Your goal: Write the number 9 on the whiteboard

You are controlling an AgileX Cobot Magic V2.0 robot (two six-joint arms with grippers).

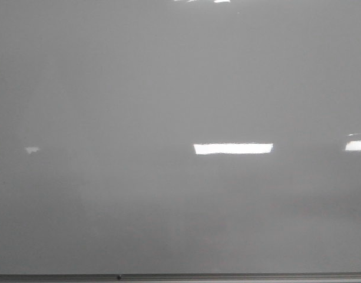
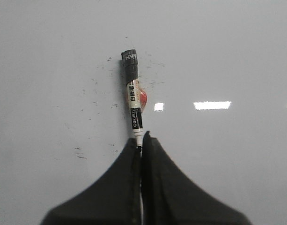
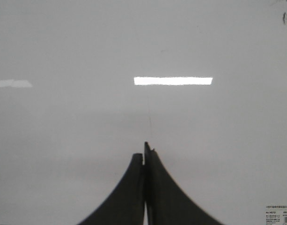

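Note:
The whiteboard (image 1: pixel 168 88) is a glossy grey-white board that fills the front view, with a thin metal strip (image 1: pixel 227 275) along its lower edge. No number 9 shows on it in any view. Neither gripper shows in the front view. In the left wrist view my left gripper (image 2: pixel 142 140) is shut and empty, short of a white and black marker (image 2: pixel 134 101). The marker lies along the whiteboard, its black end (image 2: pixel 130 63) up. In the right wrist view my right gripper (image 3: pixel 144 152) is shut and empty over the whiteboard (image 3: pixel 63 140).
Bright rectangular light reflections (image 1: pixel 233 148) lie on the board. Small black ink specks (image 2: pixel 80 152) dot the board around the marker. A small printed label (image 3: pixel 278 214) sits on the board in the right wrist view.

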